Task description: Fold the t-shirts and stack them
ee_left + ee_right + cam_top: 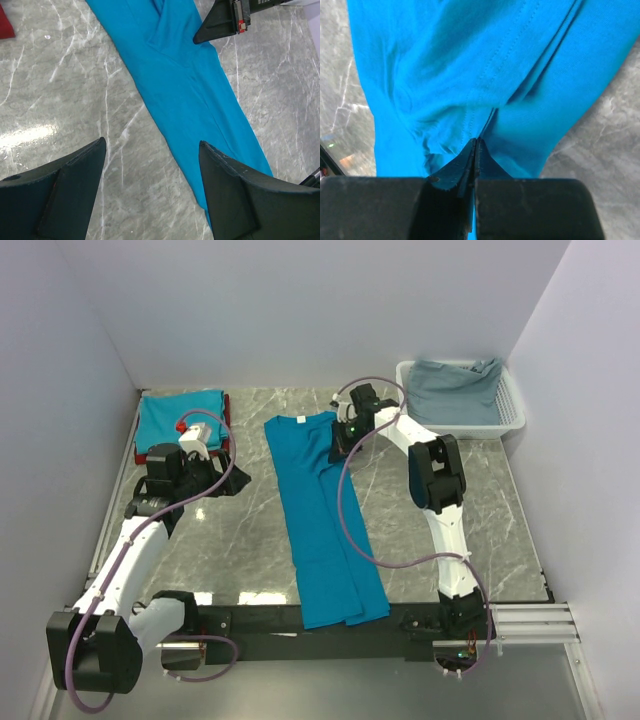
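Observation:
A long teal-blue t-shirt (pixel 325 530), folded lengthwise, lies down the middle of the marble table. My right gripper (pixel 342 445) is at its upper right edge. In the right wrist view the gripper (pixel 475 142) is shut on a fold of this shirt (pixel 445 75). My left gripper (pixel 232 483) is open and empty over bare table left of the shirt. In the left wrist view it (pixel 152 145) hangs above the marble, with the shirt (pixel 190 90) running diagonally past its right finger. A folded teal shirt (pixel 180 415) lies at the back left on a dark red one (pixel 226 440).
A white lattice basket (pixel 512 405) at the back right holds grey-blue cloth (pixel 455 390). White walls close in the table on three sides. A black rail (pixel 270 620) runs along the near edge, and the shirt's hem overlaps it.

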`<state>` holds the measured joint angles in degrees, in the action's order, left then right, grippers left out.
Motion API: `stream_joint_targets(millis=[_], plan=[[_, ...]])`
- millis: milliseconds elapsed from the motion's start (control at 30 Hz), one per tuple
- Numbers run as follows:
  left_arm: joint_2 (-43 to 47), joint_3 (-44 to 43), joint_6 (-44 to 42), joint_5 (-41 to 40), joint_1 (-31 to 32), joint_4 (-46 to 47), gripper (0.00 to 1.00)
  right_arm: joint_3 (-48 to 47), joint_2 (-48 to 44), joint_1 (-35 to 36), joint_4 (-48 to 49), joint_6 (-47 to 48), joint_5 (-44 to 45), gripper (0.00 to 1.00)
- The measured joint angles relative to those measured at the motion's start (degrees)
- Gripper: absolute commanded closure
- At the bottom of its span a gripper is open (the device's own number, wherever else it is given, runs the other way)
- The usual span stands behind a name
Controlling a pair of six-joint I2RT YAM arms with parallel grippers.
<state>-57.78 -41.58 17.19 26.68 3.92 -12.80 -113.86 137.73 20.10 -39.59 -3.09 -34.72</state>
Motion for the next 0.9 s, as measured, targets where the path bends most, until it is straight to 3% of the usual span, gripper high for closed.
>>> stream_joint_targets(millis=[400,700,733,767,833,867,900], plan=[[0.0,0.0,0.0,0.0,0.0,0.0,0.20,4.6,-7.8,0.0,0.7,0.8,0.9,1.00],[0.5,0.0,0.0,0.0,0.0,0.0,0.19,11.2,-8.3,0.0,0.8,1.7,1.8,0.99],[0.5,0.0,0.0,0.0,0.0,0.0,0.19,11.6,-8.3,0.0,0.7,1.7,2.0,0.96],[0.5,0.0,0.0,0.1,0.0,0.0,0.19,11.8,-8.3,0.0,0.7,1.9,2.2,0.84],[0.5,0.0,0.0,0.1,0.0,0.0,0.17,12.3,-8.5,0.0,0.3,2.6,2.9,0.70],[0.5,0.0,0.0,0.2,0.0,0.0,0.15,12.5,-8.7,0.0,0.3,3.3,3.3,0.59],[0.3,0.0,-0.1,0.4,0.0,0.1,0.08,12.9,-9.3,0.0,0.3,3.7,4.0,0.56]])
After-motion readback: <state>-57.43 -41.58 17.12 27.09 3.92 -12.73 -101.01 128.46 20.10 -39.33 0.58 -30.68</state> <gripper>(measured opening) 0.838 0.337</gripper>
